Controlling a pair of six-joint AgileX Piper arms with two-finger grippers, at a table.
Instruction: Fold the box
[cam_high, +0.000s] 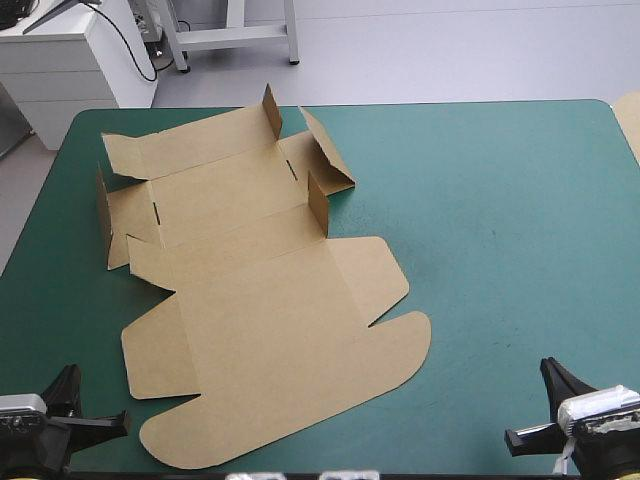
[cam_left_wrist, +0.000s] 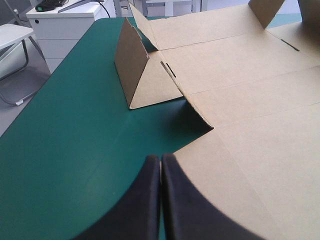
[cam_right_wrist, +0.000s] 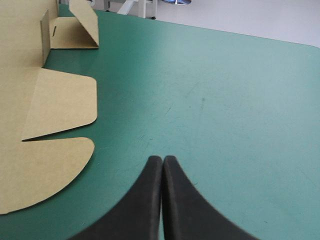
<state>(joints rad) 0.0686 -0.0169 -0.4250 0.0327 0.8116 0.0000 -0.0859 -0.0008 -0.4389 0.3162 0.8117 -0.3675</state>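
Left gripper (cam_left_wrist: 160, 159): fingers pressed together, beside brown box (cam_high: 265, 300) | right gripper (cam_right_wrist: 163, 160): fingers together, over bare teal-green cover (cam_high: 500, 240) | box flat, far flaps upright

Brown box (cam_left_wrist: 250, 100) cut off in both wrist views; pale sliver (cam_high: 631, 118) beside the table (cam_high: 520, 200), perhaps board.

**Brown board box, spread open and mostly flat**

The cut sheet of brown corrugated board (cam_high: 260, 330) lies unfolded on the teal-green counter (cam_high: 480, 220). It stretches ahead of the left pincer (cam_left_wrist: 160, 160), and its near edge is just beside that pincer's tip. The rounded lid panel and side wings nearest the pincer lie flat. Farther ahead, several small end flaps stand upright. The sheet lies well apart from the right pincer (cam_right_wrist: 162, 160), off to its left.
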